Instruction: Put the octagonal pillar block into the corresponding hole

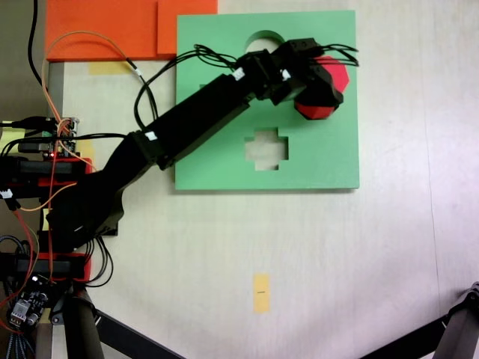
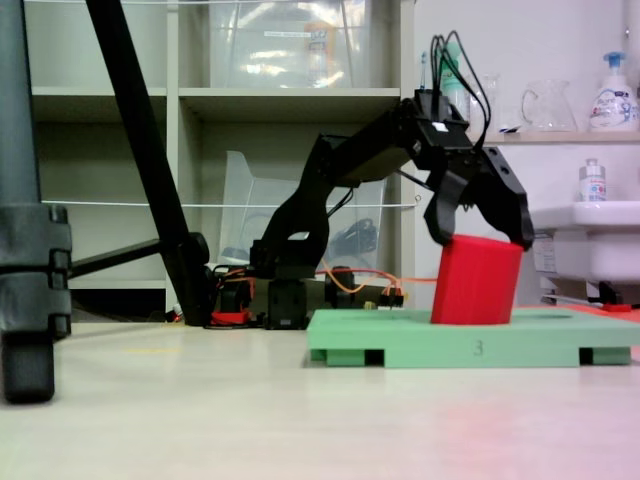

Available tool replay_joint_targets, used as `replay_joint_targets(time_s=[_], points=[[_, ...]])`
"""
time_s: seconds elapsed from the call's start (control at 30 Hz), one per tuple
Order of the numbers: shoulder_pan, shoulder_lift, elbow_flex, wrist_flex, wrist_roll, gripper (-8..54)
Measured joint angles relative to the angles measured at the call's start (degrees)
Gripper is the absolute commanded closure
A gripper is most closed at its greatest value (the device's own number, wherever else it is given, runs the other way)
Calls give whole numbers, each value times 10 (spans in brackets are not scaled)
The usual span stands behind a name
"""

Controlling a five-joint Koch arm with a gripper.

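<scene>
The red octagonal pillar block [image 2: 476, 285] stands slightly tilted on the right half of the green foam board [image 2: 400, 345]. Its foot is at the board's top surface. My gripper [image 2: 485, 240] comes down over it from the left, its two jaws spread to the block's width and pressed against the block's upper edges. From above, the gripper [image 1: 325, 86] covers much of the block [image 1: 338, 75] near the board's [image 1: 217, 164] upper right. The corresponding hole is hidden beneath the block and gripper. I cannot tell how deep the block sits.
The board also has a round cutout [image 1: 263, 36] at its top edge and a cross-shaped cutout [image 1: 266, 146] near its bottom edge. Orange foam boards [image 1: 105, 26] lie at the upper left. The arm's base and cables [image 1: 52, 149] are on the left, with tripod legs [image 1: 82, 329] at the bottom.
</scene>
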Motion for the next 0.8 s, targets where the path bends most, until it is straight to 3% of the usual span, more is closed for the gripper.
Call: replay_joint_targets(time_s=[0.63,0.8], points=[[3,-13,0,1,68,156],[2,-25,-9,4,68,76]])
